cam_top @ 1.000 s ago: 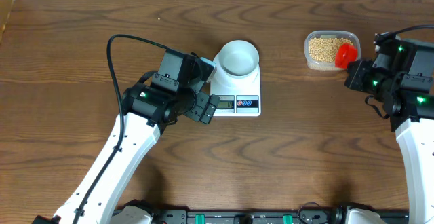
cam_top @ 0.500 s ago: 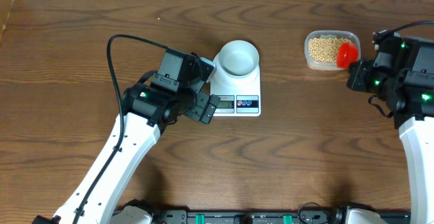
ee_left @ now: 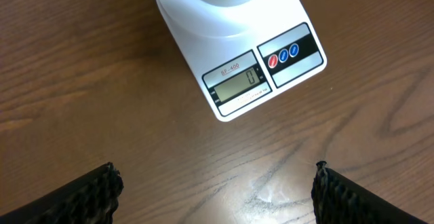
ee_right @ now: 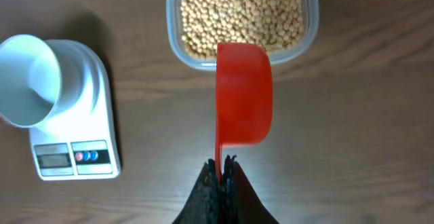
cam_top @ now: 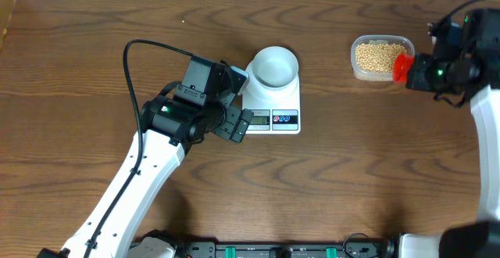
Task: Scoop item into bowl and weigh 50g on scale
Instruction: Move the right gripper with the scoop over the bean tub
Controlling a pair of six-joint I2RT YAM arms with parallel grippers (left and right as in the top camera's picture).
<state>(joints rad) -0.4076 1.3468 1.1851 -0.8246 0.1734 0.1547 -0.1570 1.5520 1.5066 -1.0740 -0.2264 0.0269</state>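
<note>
While the left claw gapes, the right claw grips a scoop pointing toward the beans.

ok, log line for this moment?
left jaws: open, beside scale | right jaws: shut on red scoop by tub | bowl: empty, on scale | display: 0 | beans: in tub

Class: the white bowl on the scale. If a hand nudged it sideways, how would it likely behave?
The bowl looks empty, so it is probably light and would slide easily on the smooth-topped scale. It covers most of the platform's width, so a modest shove might carry it past the edge. It looks rigid and should keep its shape.
</note>
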